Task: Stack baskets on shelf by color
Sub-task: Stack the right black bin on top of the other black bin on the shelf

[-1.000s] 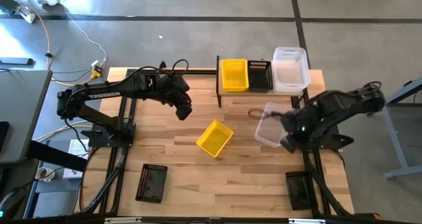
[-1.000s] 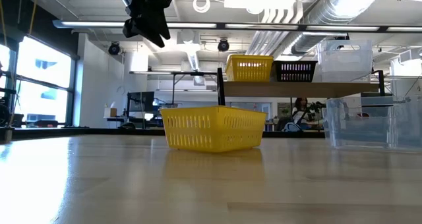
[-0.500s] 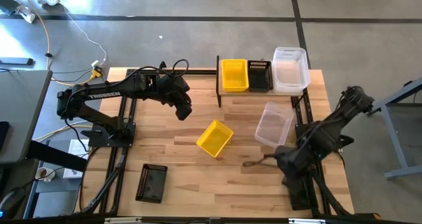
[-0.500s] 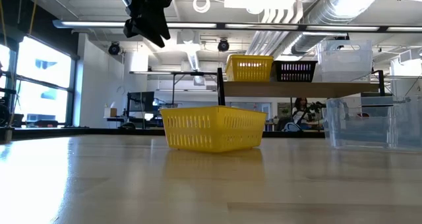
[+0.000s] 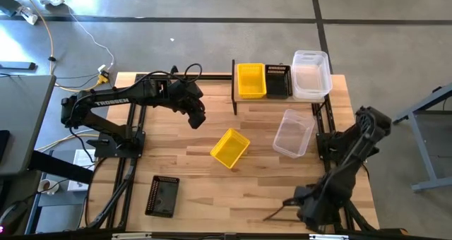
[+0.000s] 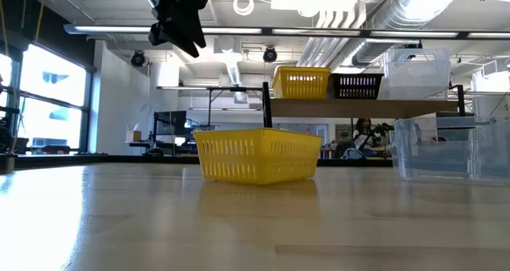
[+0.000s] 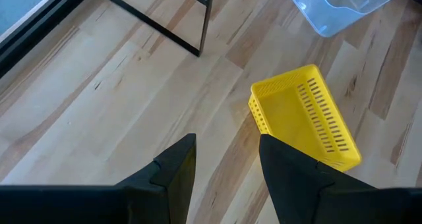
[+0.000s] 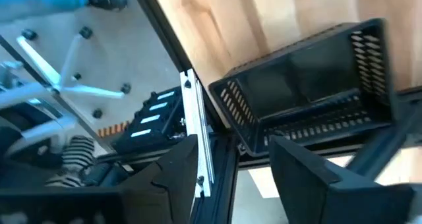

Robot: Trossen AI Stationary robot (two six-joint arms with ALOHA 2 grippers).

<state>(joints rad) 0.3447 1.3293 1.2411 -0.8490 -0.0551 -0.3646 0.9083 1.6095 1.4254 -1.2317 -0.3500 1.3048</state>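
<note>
The left gripper [image 5: 198,120] is hovering above the table, fingers parted and holding nothing, near a yellow basket [image 5: 230,147] lying loose on the tabletop. The right gripper [image 5: 272,215] is hanging low at the table's front right edge, open and empty, over a black basket [image 8: 310,92]. A clear basket [image 5: 294,133] is sitting just below the shelf [image 5: 282,99], which is carrying yellow, black and clear baskets.

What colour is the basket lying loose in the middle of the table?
Yellow. The loose basket shows best in the left wrist view, slotted sides and all.
</note>
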